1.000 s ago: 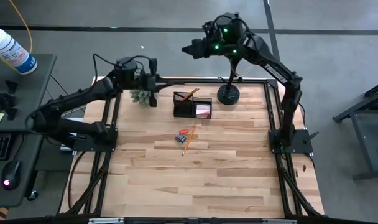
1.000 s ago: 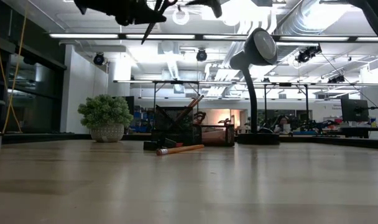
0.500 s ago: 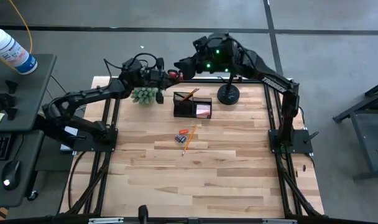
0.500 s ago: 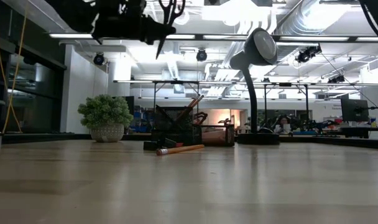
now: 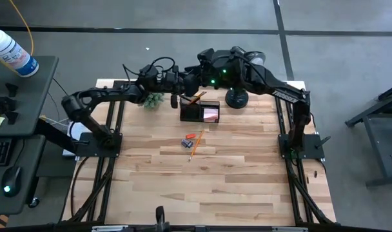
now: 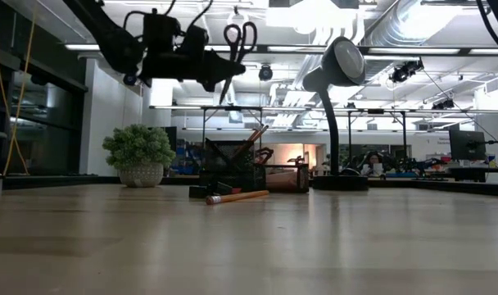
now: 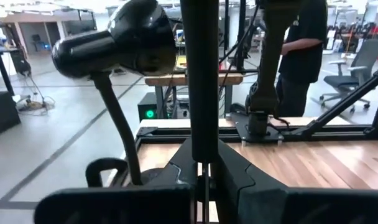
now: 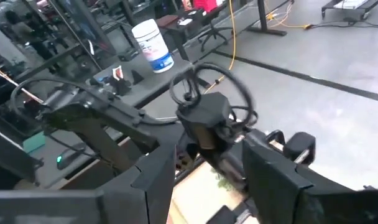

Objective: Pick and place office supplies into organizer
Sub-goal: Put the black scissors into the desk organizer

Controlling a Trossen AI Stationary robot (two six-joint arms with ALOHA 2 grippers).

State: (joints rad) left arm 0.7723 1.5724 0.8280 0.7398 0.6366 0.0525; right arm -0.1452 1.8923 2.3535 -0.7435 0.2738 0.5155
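The left gripper (image 6: pixel 220 75), clamped on the scissors (image 6: pixel 237 51), has swung rightward to top centre above the organizer (image 5: pixel 199 108); the right gripper (image 5: pixel 195 82), part open, has closed in alongside

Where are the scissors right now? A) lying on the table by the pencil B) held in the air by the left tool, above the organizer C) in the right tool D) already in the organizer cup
B: in the low view the scissors hang from the shut left tool, handles up, above the organizer.
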